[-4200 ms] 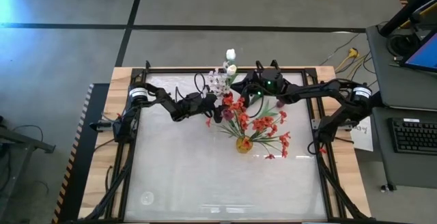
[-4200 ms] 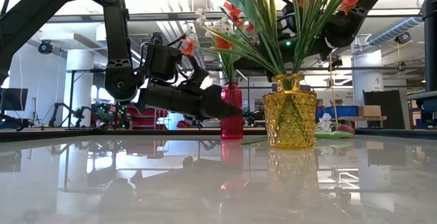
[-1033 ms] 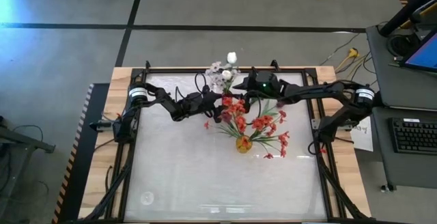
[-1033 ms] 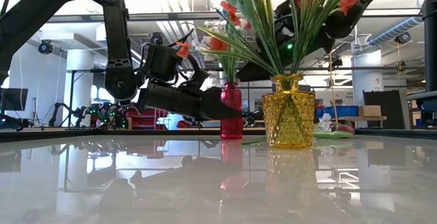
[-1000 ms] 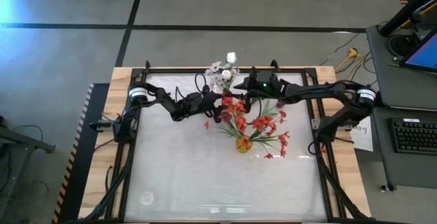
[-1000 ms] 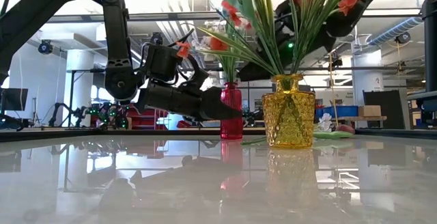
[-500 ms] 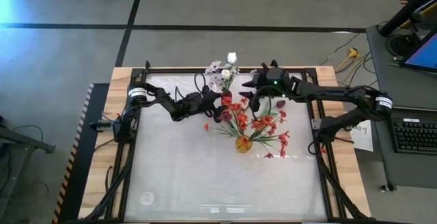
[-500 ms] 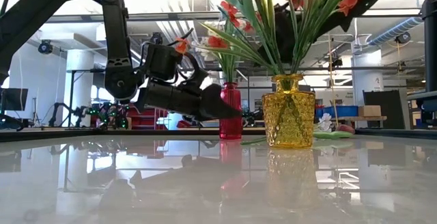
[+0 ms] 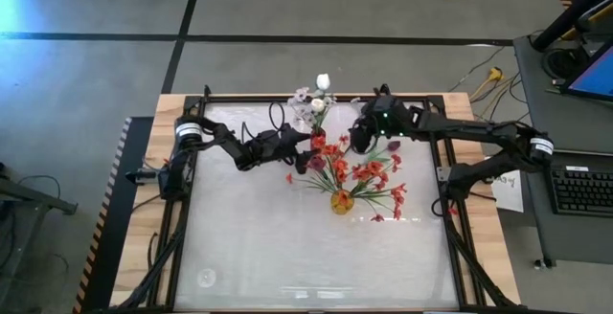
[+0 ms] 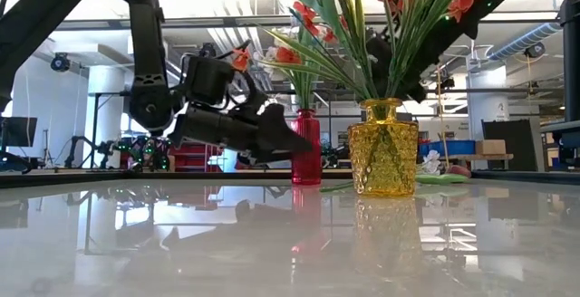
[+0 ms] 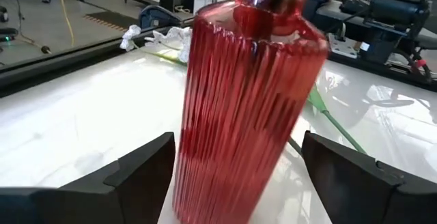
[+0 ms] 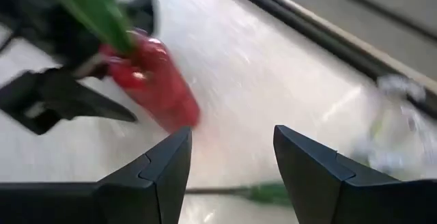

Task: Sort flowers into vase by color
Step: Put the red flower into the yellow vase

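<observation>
High view: left gripper reaches in from the left toward the far-middle of the table, its tip at the red vase, which is mostly hidden under blossoms. White flowers rise at the far edge. Yellow vase stands nearer, in the middle, holding red-orange flowers that spread wide. Right gripper hangs over the far right side of that bouquet.

Low view: red vase upright, just left of and behind the yellow vase. Left gripper level with the red vase; fingers spread, touching or not cannot be told. 1 green stem lies flat on the table behind the yellow vase.

Left wrist view: red vase stands between the 2 fingers, gaps visible on both sides; released, not grasping.

Right wrist view: right gripper's fingers apart, nothing between them. Red vase beyond, a green stem entering its mouth.
</observation>
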